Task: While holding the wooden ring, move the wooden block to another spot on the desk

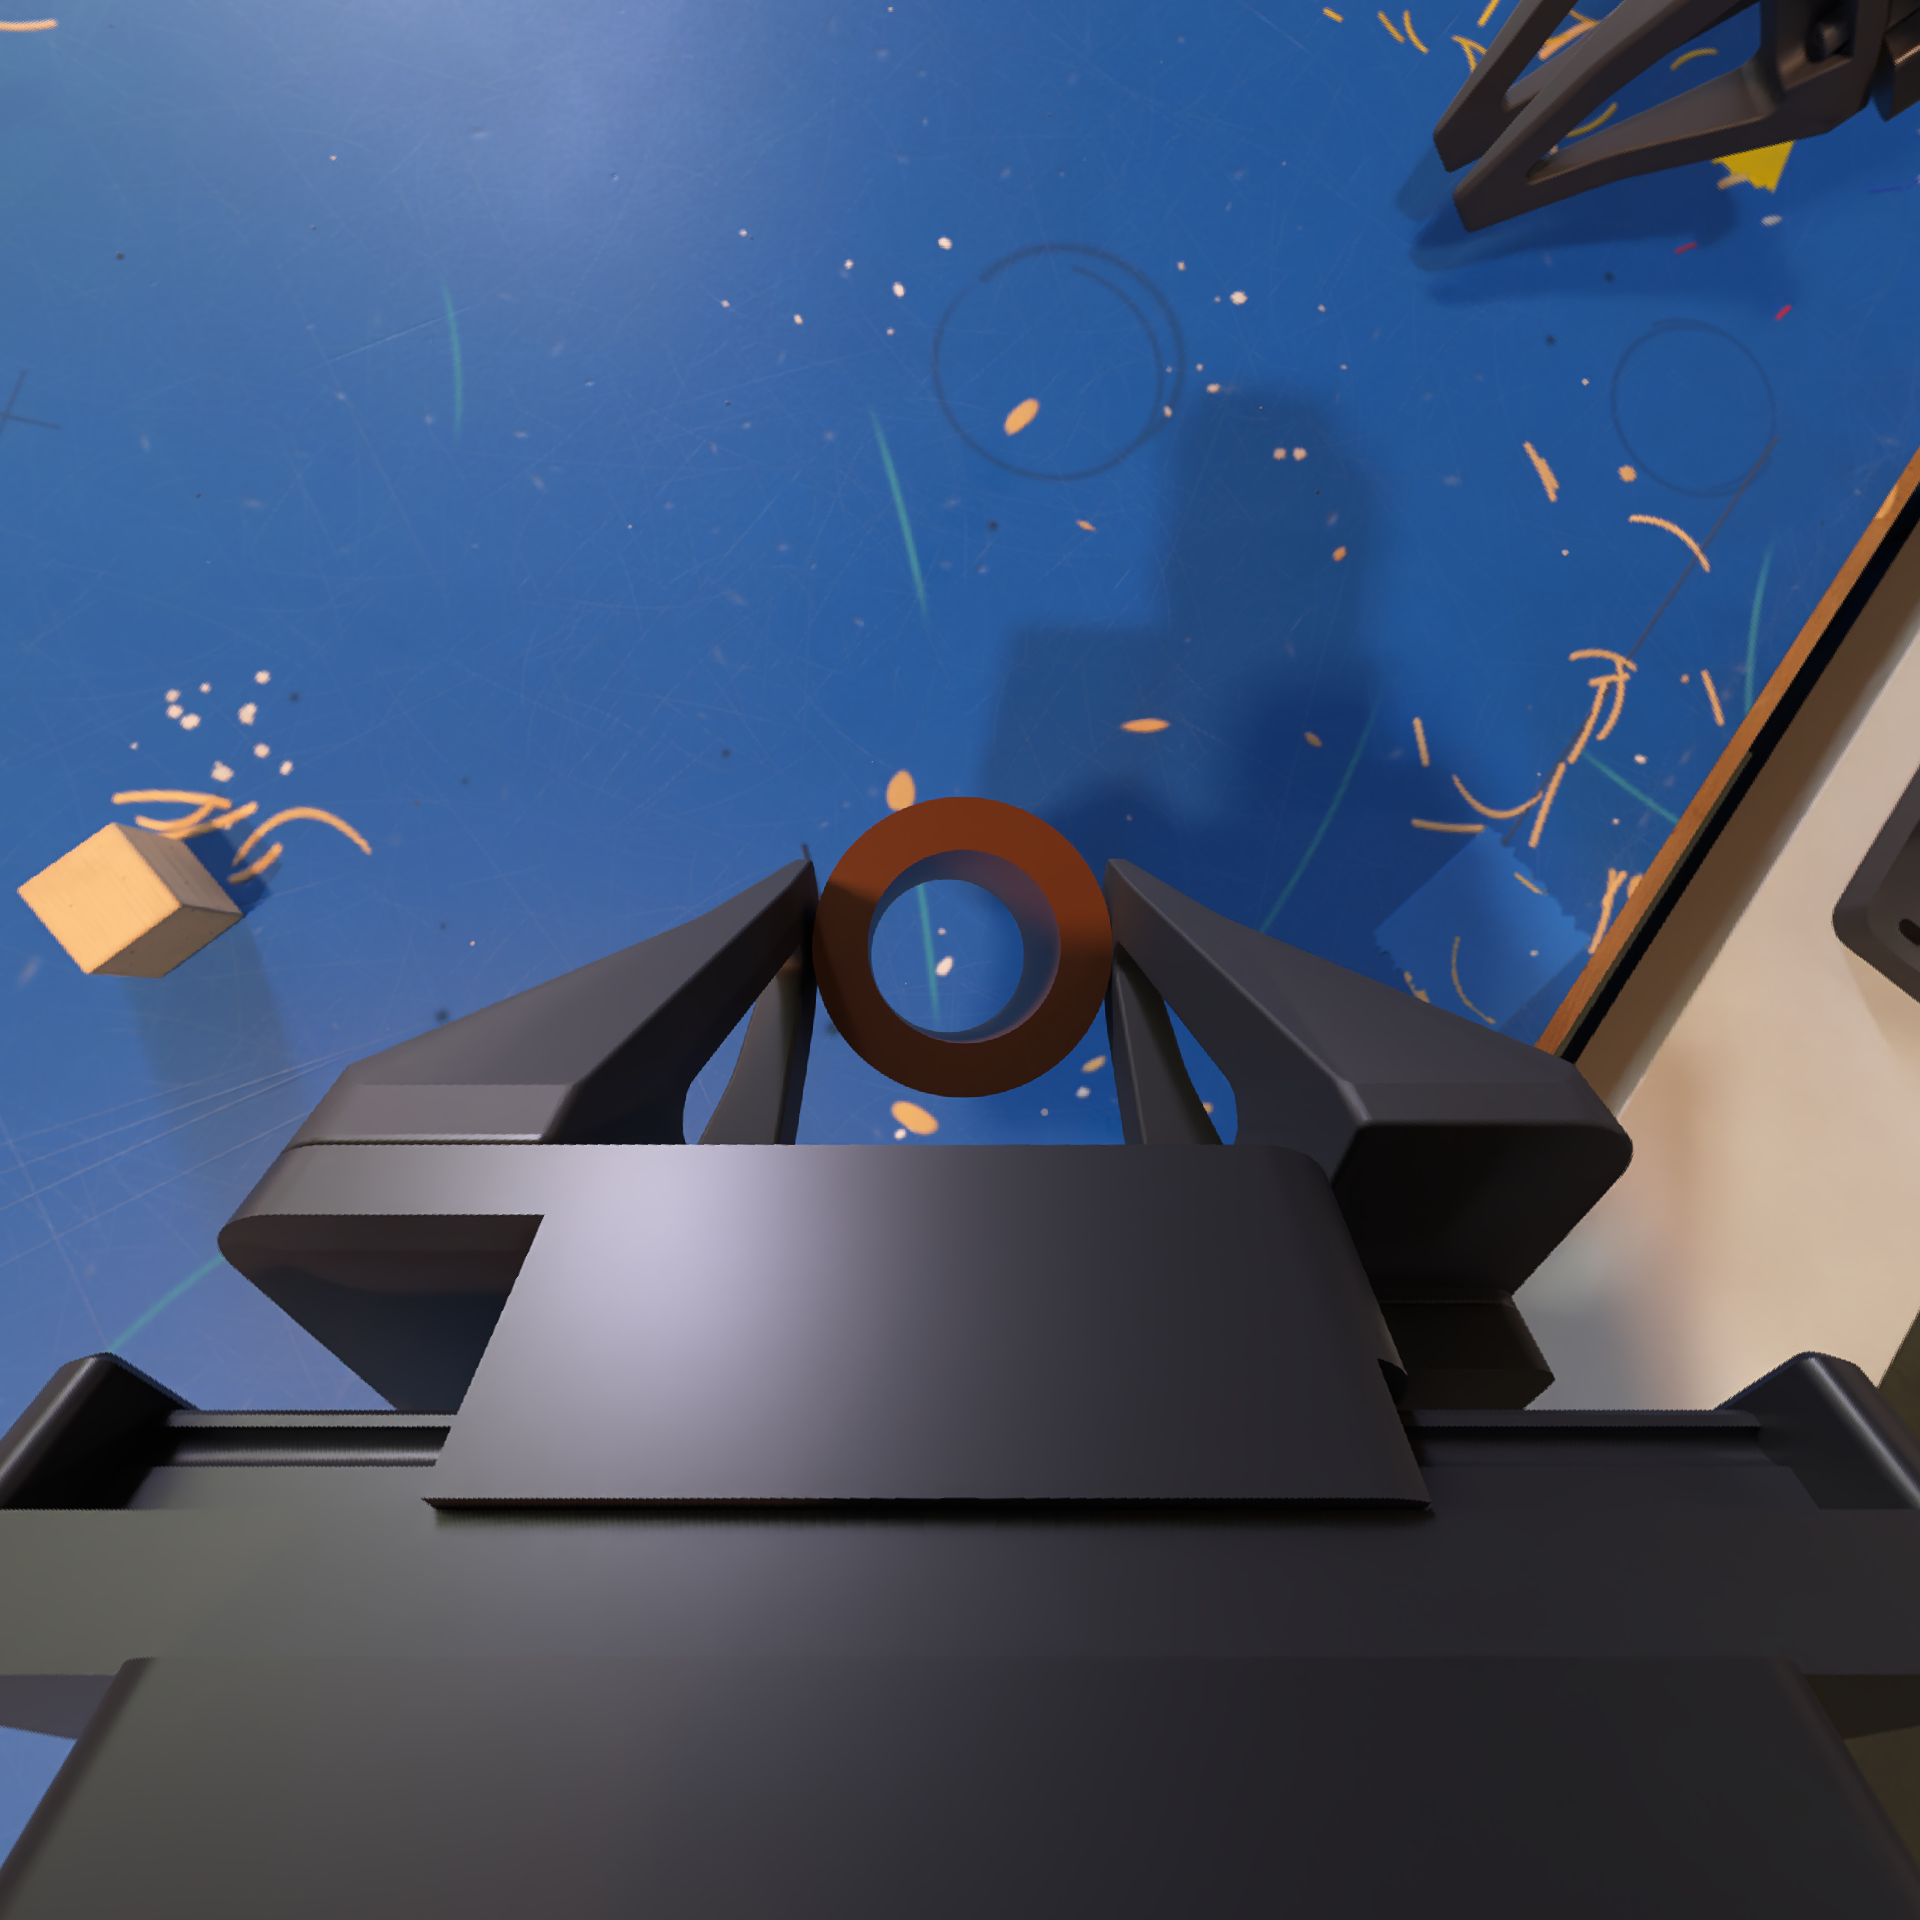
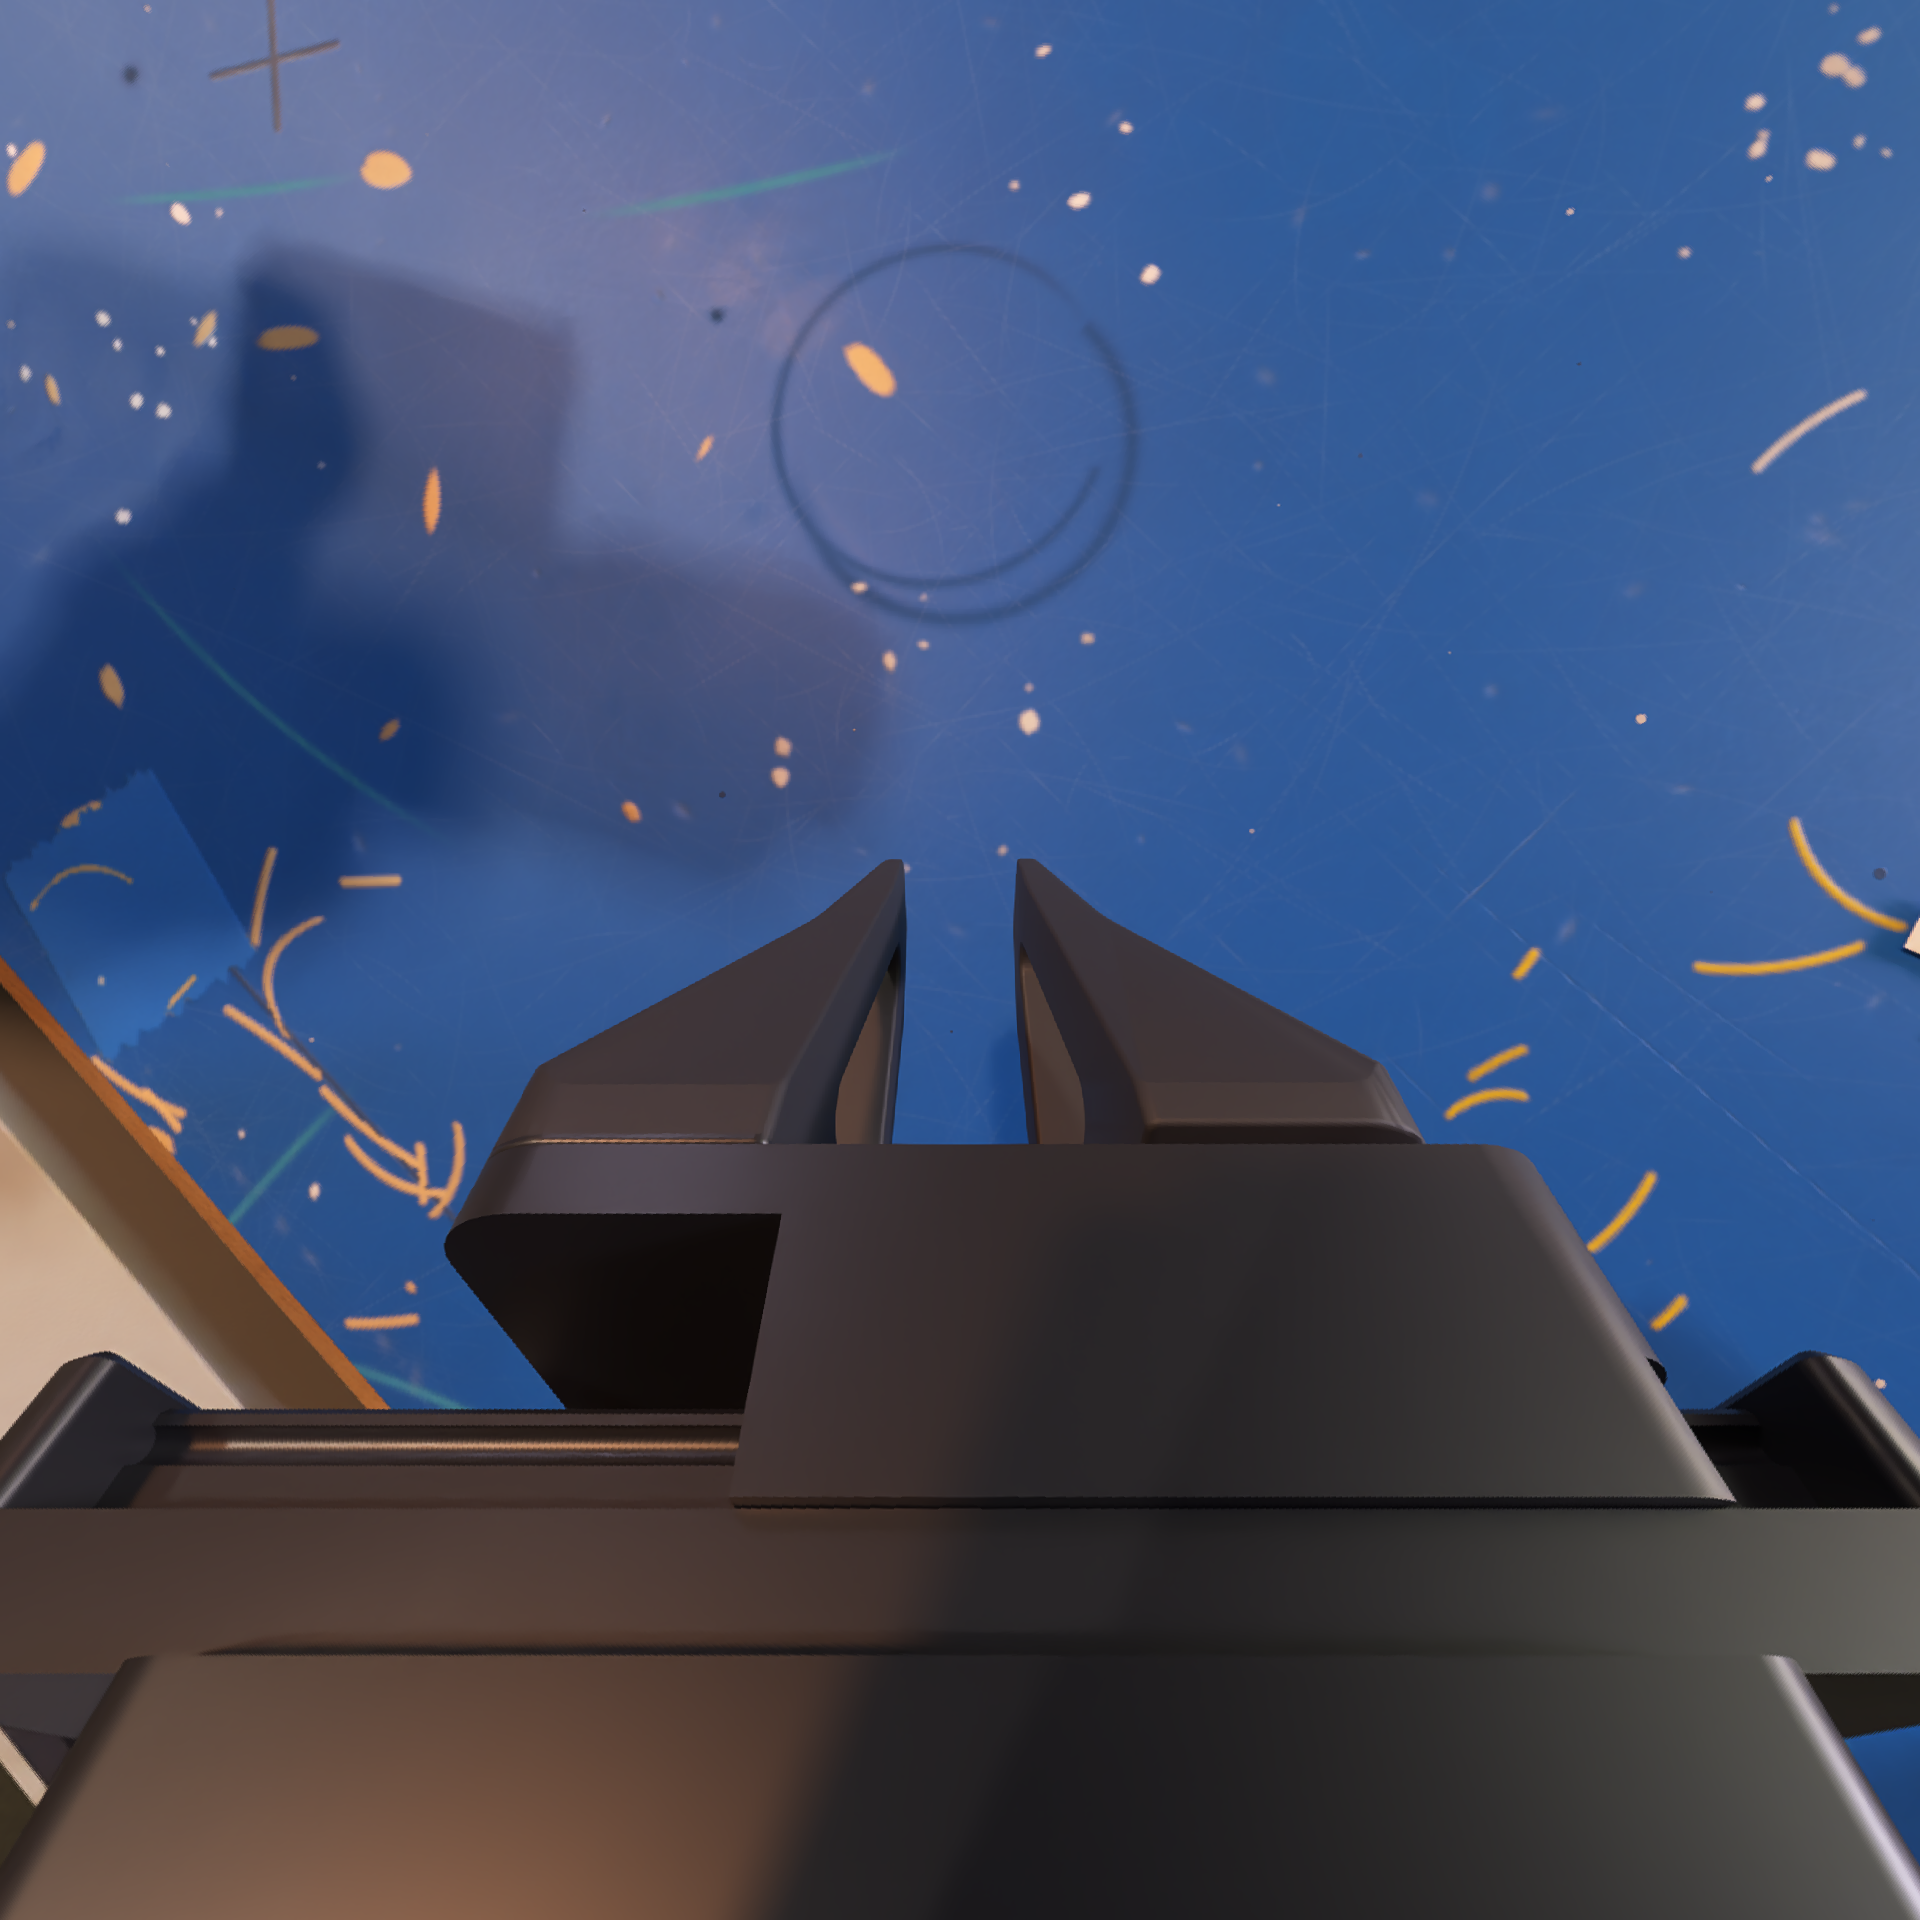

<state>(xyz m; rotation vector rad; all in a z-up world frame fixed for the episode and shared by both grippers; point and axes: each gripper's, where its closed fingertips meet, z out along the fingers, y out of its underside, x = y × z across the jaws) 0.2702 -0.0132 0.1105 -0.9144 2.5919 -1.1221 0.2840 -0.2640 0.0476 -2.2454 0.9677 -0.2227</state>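
My left gripper (image 1: 961, 883) is shut on the dark brown wooden ring (image 1: 852, 997). It holds the ring flat between both fingertips, above the blue desk (image 1: 623, 468). The pale wooden block (image 1: 125, 899) lies on the desk to the far left, apart from the gripper. My right gripper (image 2: 961, 868) is shut but for a narrow gap, with nothing between the fingers, and hovers over bare desk. It also shows at the top right of the left wrist view (image 1: 1455, 177). A pale corner (image 2: 1912, 940) shows at the right edge of the right wrist view; I cannot tell what it is.
The desk is scratched and strewn with orange flecks and drawn circles (image 1: 1055, 358). Its wooden edge (image 1: 1714, 769) runs along the right in the left wrist view and along the lower left in the right wrist view (image 2: 156, 1164). A yellow scrap (image 1: 1756, 166) lies under the right gripper.
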